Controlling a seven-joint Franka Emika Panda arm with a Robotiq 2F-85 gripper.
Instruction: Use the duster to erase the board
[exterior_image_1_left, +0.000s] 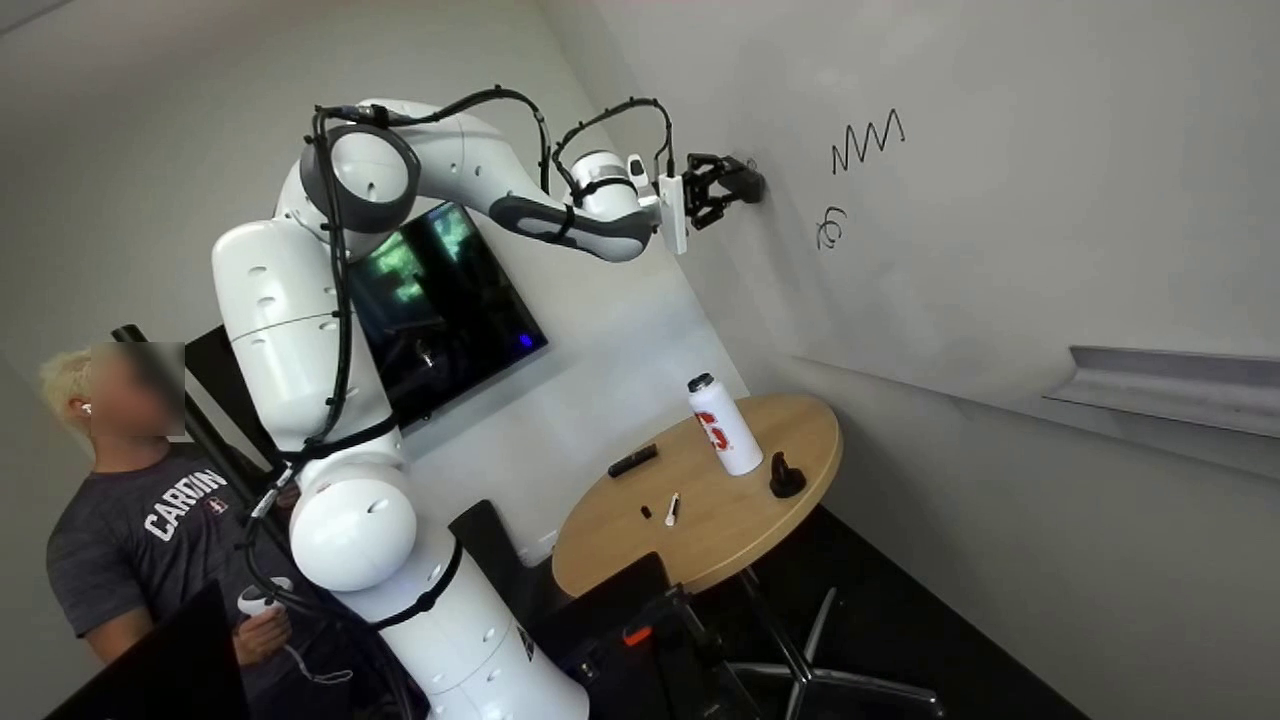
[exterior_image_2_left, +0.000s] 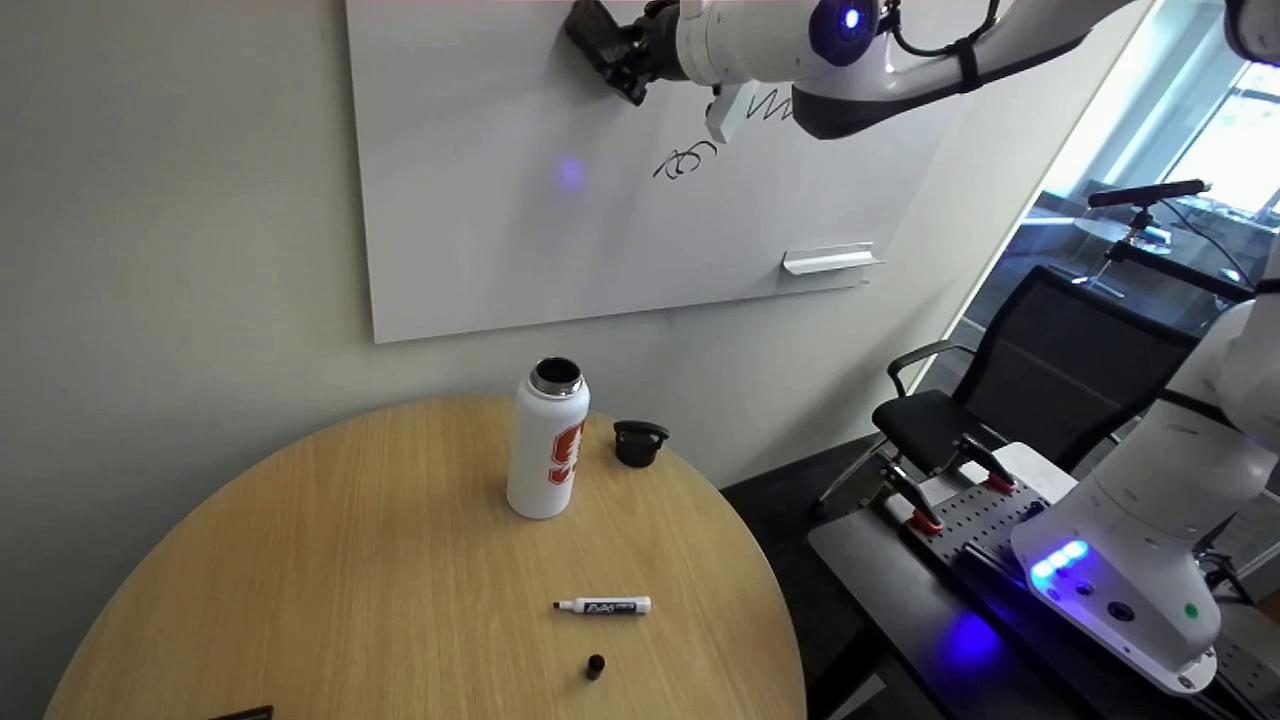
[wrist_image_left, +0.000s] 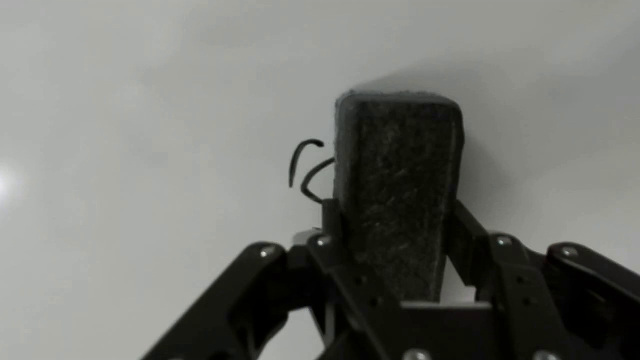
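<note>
The duster (wrist_image_left: 400, 150) is a black block held between my fingers in the wrist view. My gripper (wrist_image_left: 395, 220) is shut on its two long sides. The duster also shows in both exterior views (exterior_image_1_left: 746, 183) (exterior_image_2_left: 597, 36), against or very close to the white board (exterior_image_1_left: 1000, 260) (exterior_image_2_left: 470, 220); I cannot tell if its whole face touches. A small curved pen mark (wrist_image_left: 311, 172) shows just left of the duster and is partly hidden by it. A zigzag scribble (exterior_image_1_left: 868, 140) and a looped scribble (exterior_image_1_left: 831, 229) (exterior_image_2_left: 685, 160) are on the board, apart from the duster.
A round wooden table (exterior_image_2_left: 330, 560) stands below the board. It bears a white bottle (exterior_image_2_left: 545, 440), a black lid (exterior_image_2_left: 638, 443), a marker (exterior_image_2_left: 605, 605) and its cap (exterior_image_2_left: 595, 666). A grey ledge (exterior_image_1_left: 1180, 385) juts from the board. A monitor (exterior_image_1_left: 450, 310) and a person (exterior_image_1_left: 150, 530) are behind the arm.
</note>
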